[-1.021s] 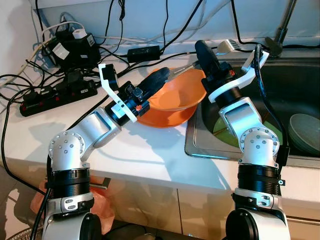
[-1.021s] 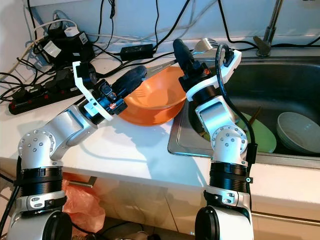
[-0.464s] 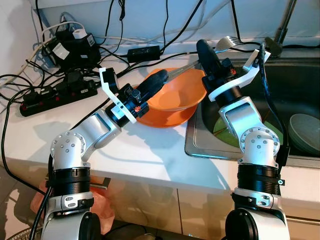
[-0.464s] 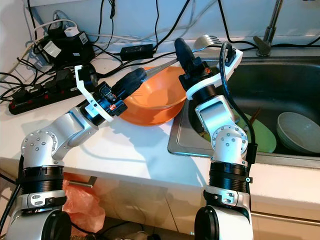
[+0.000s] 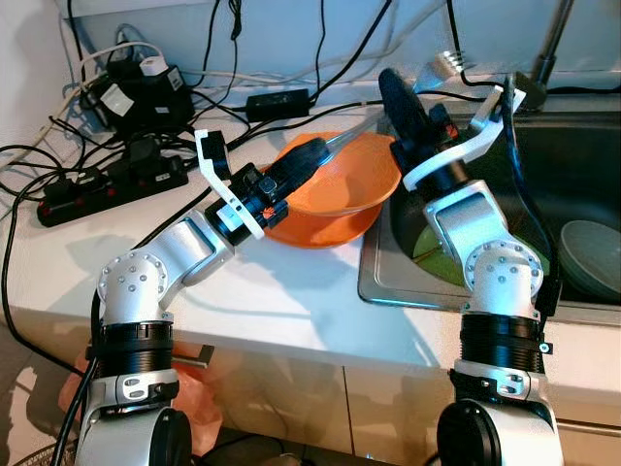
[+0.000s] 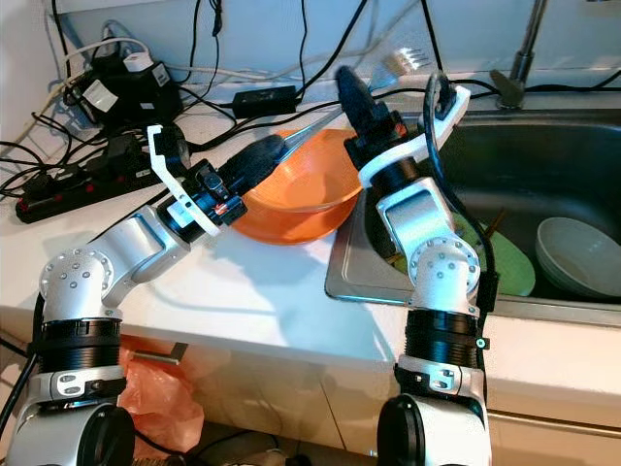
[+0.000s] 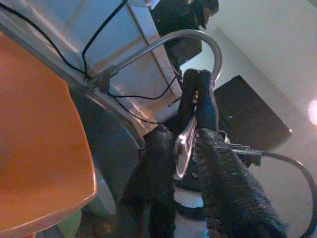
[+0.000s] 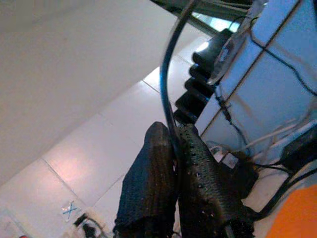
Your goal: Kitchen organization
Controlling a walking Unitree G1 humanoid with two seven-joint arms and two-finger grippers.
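A metal fork [image 5: 441, 68] slants up over the far rim of the orange bowl [image 5: 340, 194], tines high near the sink corner. My left gripper [image 5: 312, 150] lies over the bowl's left rim, shut on the lower end of the fork's handle [image 7: 182, 148], which shows between its fingers in the left wrist view. My right gripper [image 5: 393, 89] stands at the bowl's right edge, pointing up and back, shut on the handle further up. In the right wrist view a black cable hangs in front of the pressed fingers [image 8: 195, 163].
The steel sink [image 5: 572, 165] lies to the right, holding a green plate [image 5: 432, 257] and a grey bowl [image 5: 592, 257]. Its faucet [image 5: 548, 53] rises at the back. Power strips and tangled cables [image 5: 107, 184] cover the back left of the white counter [image 5: 291, 291].
The fork's tines have risen and tilted further back as my right gripper swung up. My left gripper has stayed at the bowl's rim.
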